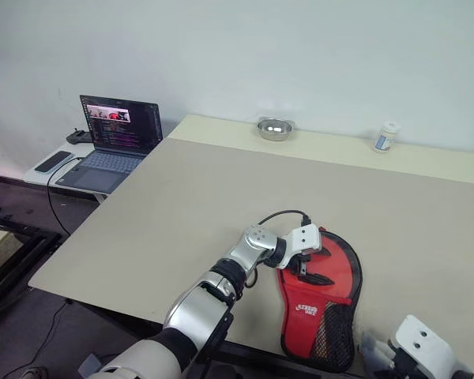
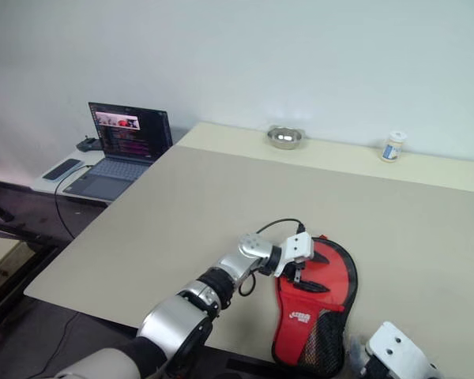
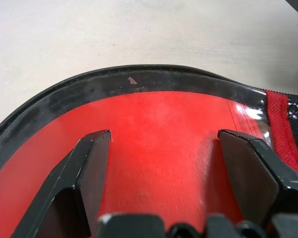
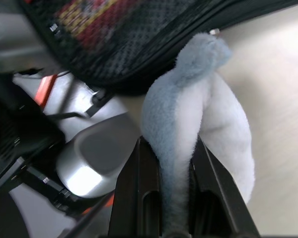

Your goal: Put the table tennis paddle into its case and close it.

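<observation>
The case (image 1: 320, 296) lies flat near the table's front right edge, red face up, with a white logo and black mesh toward its narrow end. My left gripper (image 1: 310, 264) hovers low over its round part, open, and its black fingers (image 3: 92, 168) stand wide apart above the red face (image 3: 159, 148) with nothing between them. The table tennis paddle is in the case. Beside the case's mesh end (image 4: 114, 44), my right gripper (image 4: 171, 144) is shut on a pale blue fluffy piece (image 4: 208, 109). That piece also appears by the case's narrow end (image 1: 371, 345).
The beige table (image 1: 221, 181) carries a metal bowl (image 1: 274, 128) and a small bottle (image 1: 386, 136) along its far edge. An open laptop (image 1: 114, 142) and a phone (image 1: 53, 161) sit on a low side table at the left. The case's narrow end is close to the front edge.
</observation>
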